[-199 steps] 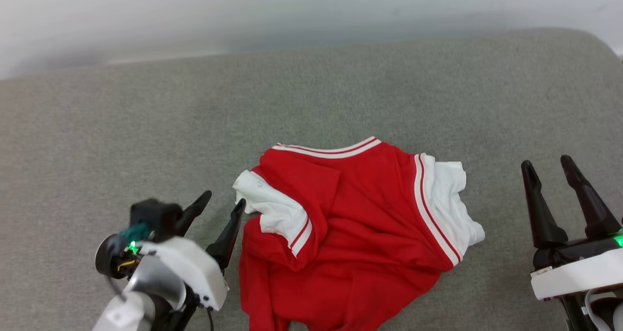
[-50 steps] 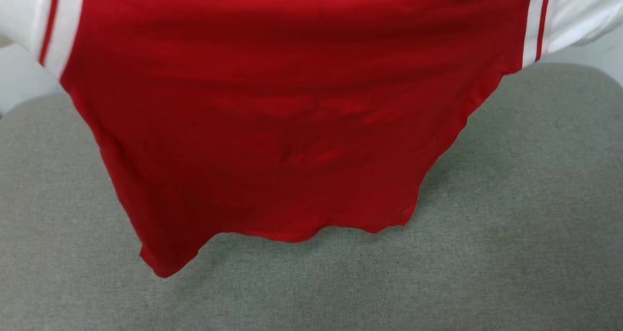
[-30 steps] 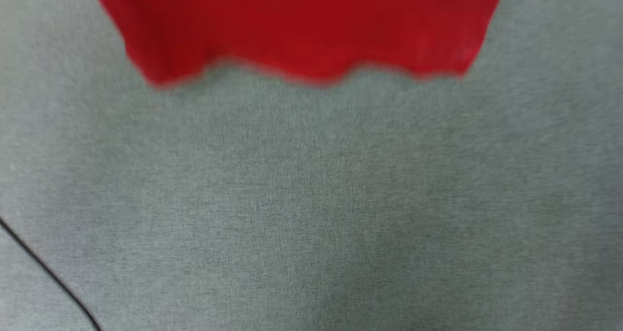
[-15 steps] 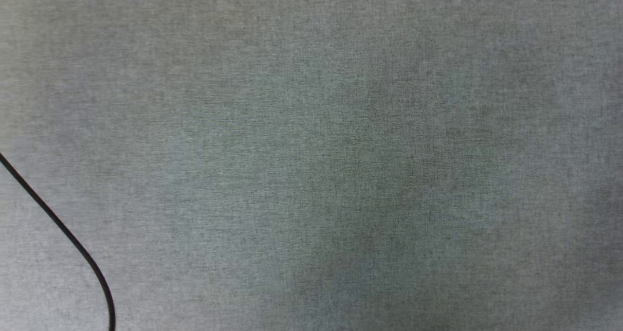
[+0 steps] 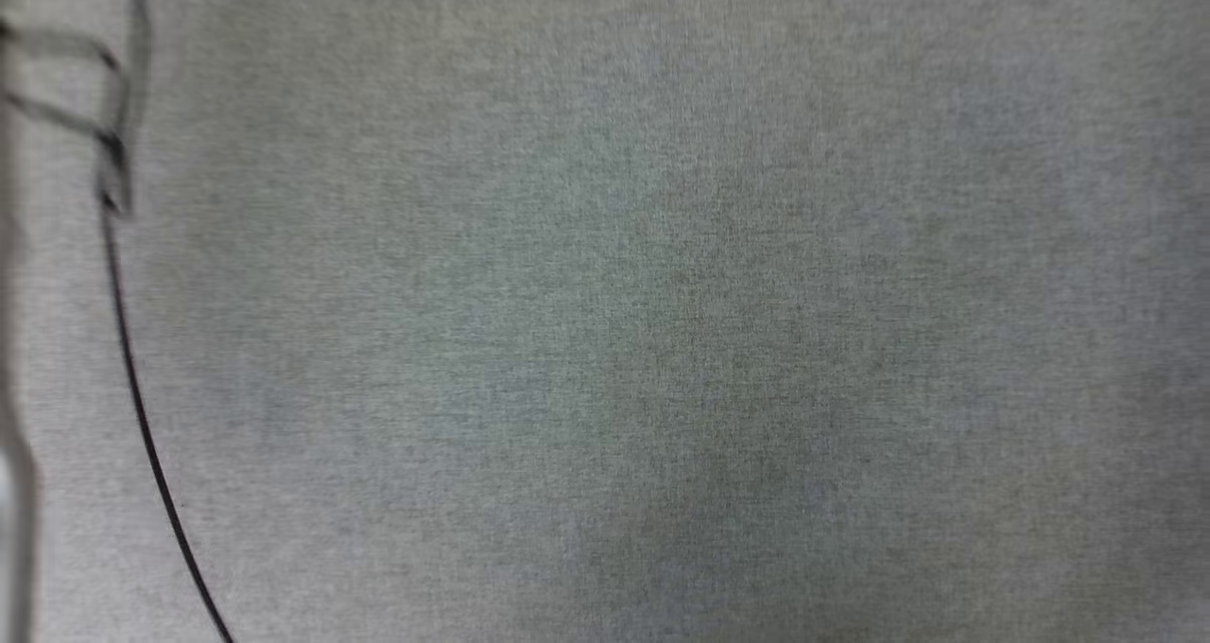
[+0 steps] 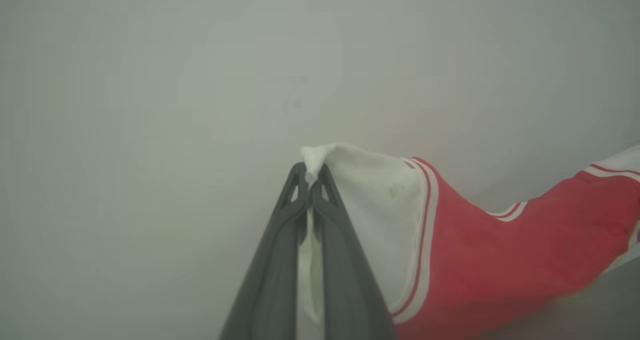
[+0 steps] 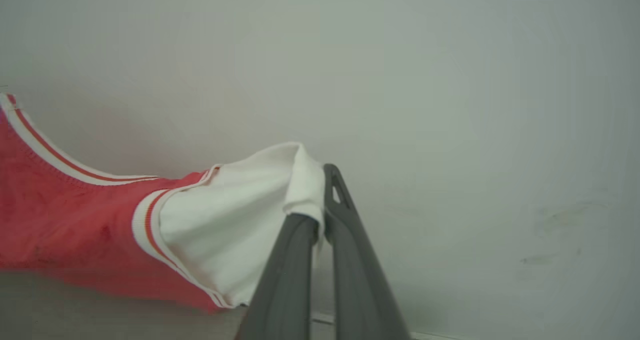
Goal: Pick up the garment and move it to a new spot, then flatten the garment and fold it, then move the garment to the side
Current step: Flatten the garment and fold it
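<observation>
- Head view: the table lies below the camera, its top covered in grey woven cloth, flat and unwrinkled, with a darker shaded patch toward the lower middle. The picture is a little blurred.
- Head view: a thin black cable runs down the left side, curving to the bottom edge; its upper end is smeared and cannot be made out.
- Left wrist view: the left claw is clamped on the tip of a white sleeve, with a little cloth poking out above the fingers.
- Left wrist view: the garment hangs in the air, stretching away to the right: white sleeve, red-white striped trim, then red body. Behind it stands a plain pale wall with a faint smudge. A dim grey strip in the lower right corner may be the table; I cannot tell.
- Right wrist view: the right claw is pinched shut on the garment's other white sleeve, the cloth folded over one finger.
- Right wrist view: the red body stretches to the left, held above the table's grey top. The pale wall shows faint scuffs at the right.
</observation>
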You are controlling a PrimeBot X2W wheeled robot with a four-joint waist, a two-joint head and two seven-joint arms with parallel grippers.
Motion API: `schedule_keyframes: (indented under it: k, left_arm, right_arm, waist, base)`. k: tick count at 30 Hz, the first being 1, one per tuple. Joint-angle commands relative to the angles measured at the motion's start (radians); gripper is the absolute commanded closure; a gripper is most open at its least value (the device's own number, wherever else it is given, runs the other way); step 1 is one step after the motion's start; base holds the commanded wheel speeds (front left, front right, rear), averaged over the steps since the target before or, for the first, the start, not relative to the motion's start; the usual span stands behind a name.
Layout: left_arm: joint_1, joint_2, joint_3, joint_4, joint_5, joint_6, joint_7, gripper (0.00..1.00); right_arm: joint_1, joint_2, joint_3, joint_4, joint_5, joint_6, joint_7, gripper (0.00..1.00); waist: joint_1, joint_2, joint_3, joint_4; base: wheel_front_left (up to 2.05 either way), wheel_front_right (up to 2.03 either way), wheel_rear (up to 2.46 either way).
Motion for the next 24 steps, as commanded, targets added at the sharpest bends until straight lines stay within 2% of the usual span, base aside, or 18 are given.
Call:
schedule_keyframes:
  k: [1, 3, 4, 5, 6, 12, 13, 18, 24]
  left_arm:
    - [0.045, -0.007, -0.007, -0.014, -0.007, -0.001, -0.009, 1.00]
    - [0.134, -0.021, -0.021, -0.033, -0.008, -0.002, -0.010, 1.00]
    - [0.232, -0.026, -0.036, -0.062, -0.008, 0.002, -0.011, 1.00]
    - [0.232, -0.026, -0.036, -0.062, -0.008, 0.002, -0.011, 1.00]
    - [0.329, -0.026, -0.042, -0.100, -0.015, 0.012, -0.012, 1.00]
    - [0.616, 0.012, -0.053, -0.206, -0.021, 0.071, 0.006, 1.00]
    - [0.616, 0.012, -0.053, -0.206, -0.021, 0.071, 0.006, 1.00]
    - [0.831, 0.042, -0.065, -0.295, -0.054, 0.104, 0.055, 1.00]
    - [1.025, 0.071, -0.078, -0.381, -0.087, 0.145, 0.112, 1.00]
  right_arm:
    - [0.039, -0.007, 0.013, -0.001, 0.017, -0.001, -0.006, 1.00]
    - [0.112, -0.020, 0.039, -0.009, 0.057, -0.001, -0.006, 1.00]
    - [0.192, -0.035, 0.068, -0.027, 0.100, -0.001, -0.003, 1.00]
    - [0.192, -0.035, 0.068, -0.027, 0.100, -0.001, -0.003, 1.00]
    - [0.279, -0.052, 0.087, -0.058, 0.150, -0.001, 0.004, 1.00]
    - [0.565, -0.125, 0.151, -0.197, 0.297, -0.001, 0.062, 1.00]
    - [0.565, -0.125, 0.151, -0.197, 0.297, -0.001, 0.062, 1.00]
    - [0.793, -0.185, 0.142, -0.321, 0.399, -0.001, 0.111, 1.00]
    - [1.011, -0.217, 0.097, -0.447, 0.486, -0.001, 0.150, 1.00]
  waist:
    - [-0.0002, 0.0000, -0.028, 0.006]
    - [-0.0002, 0.0000, -0.059, 0.011]
    - [-0.0002, 0.0000, -0.094, 0.014]
    - [-0.0002, 0.0000, -0.094, 0.014]
    - [-0.0002, 0.0000, -0.132, 0.015]
    - [-0.0002, 0.0000, -0.238, 0.008]
    - [-0.0002, 0.0000, -0.238, 0.008]
    - [-0.0002, 0.0000, -0.309, 0.002]
    - [-0.0002, 0.0000, -0.377, -0.002]
  base:
    - [0.00, 0.00, 0.00]
    - [0.00, 0.00, 0.00]
    - [0.00, 0.00, 0.00]
    - [0.00, 0.00, 0.00]
    - [0.00, 0.00, 0.00]
    - [0.00, 0.00, 0.00]
    - [0.00, 0.00, 0.00]
    - [0.00, 0.00, 0.00]
    - [0.00, 0.00, 0.00]
